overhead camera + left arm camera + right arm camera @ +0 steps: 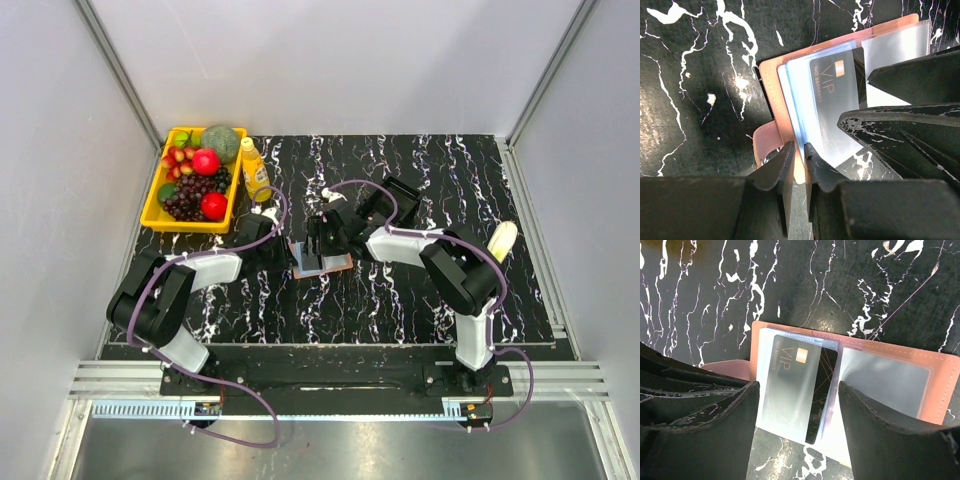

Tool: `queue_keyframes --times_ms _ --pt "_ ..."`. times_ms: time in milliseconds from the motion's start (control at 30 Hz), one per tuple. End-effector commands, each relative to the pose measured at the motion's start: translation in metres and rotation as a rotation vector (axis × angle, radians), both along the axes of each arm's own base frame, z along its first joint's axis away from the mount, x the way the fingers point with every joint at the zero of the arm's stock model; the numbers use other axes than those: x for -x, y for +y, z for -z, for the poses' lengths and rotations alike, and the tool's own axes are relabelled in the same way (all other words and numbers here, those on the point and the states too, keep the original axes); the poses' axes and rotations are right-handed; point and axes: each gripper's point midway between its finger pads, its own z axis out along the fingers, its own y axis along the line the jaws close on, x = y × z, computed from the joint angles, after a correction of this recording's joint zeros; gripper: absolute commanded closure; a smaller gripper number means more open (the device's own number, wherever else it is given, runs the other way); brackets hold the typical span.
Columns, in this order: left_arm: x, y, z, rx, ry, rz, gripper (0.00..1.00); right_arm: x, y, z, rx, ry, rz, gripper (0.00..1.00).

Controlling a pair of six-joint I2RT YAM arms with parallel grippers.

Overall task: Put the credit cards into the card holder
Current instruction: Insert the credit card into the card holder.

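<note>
Lying open on the marbled table (330, 310), pink card holder (338, 262); left wrist, left gripper (799, 152) narrow, pinching its edge by the snap tab (765, 142); right wrist, right gripper (799, 385) wide, straddling the part-sleeved VIP card (790, 400), grip unclear

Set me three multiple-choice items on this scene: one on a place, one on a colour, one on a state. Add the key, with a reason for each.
1. The card holder lies:
A) in the yellow tray
B) mid-table, where the left gripper and right gripper meet
C) at the table's near edge

2. The VIP card is:
A) red
B) yellow
C) dark grey to black

3. The card holder is:
A) open
B) snapped shut
C) standing on edge

Key: B, the top view shows it at the centre with both grippers on it; C, both wrist views show a dark face; A, its clear sleeves lie exposed.
</note>
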Motion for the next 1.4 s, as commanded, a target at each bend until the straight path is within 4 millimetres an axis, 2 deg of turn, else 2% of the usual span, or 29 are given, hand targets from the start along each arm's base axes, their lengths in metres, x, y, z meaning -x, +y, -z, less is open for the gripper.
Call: queue_keyframes --times_ms 0,267,467,700,767,867,1033,1233,1367 --pt "0.023 0.019 0.022 -0.098 0.092 0.006 0.81 -0.006 0.015 -0.022 -0.085 -0.024 -0.018 0.3" --pt "0.021 0.018 0.022 -0.095 0.086 0.005 0.81 0.001 0.037 -0.025 -0.16 0.013 -0.073 0.3" --pt "0.022 0.018 0.023 -0.092 0.085 0.007 0.81 0.001 0.036 -0.024 -0.15 0.005 -0.071 0.3" --pt "0.022 0.018 0.022 -0.089 0.084 0.004 0.81 0.006 0.044 -0.042 -0.257 -0.009 -0.101 0.32" --pt "0.022 0.018 0.022 -0.092 0.086 0.003 0.81 0.006 0.044 -0.04 -0.247 0.006 -0.094 0.31" --pt "0.021 0.019 0.018 -0.093 0.075 0.001 0.81 -0.001 0.025 -0.036 -0.176 -0.029 -0.026 0.3" --pt "0.015 0.017 0.01 -0.085 0.045 -0.003 0.81 -0.013 -0.003 -0.047 -0.144 -0.064 0.04 0.3" --pt "0.007 0.012 -0.002 -0.069 0.021 0.006 0.81 -0.015 -0.015 -0.062 -0.106 -0.12 0.045 0.28" --pt "0.005 0.011 -0.009 -0.065 0.006 0.005 0.81 -0.017 -0.026 -0.056 -0.05 -0.126 0.057 0.28"
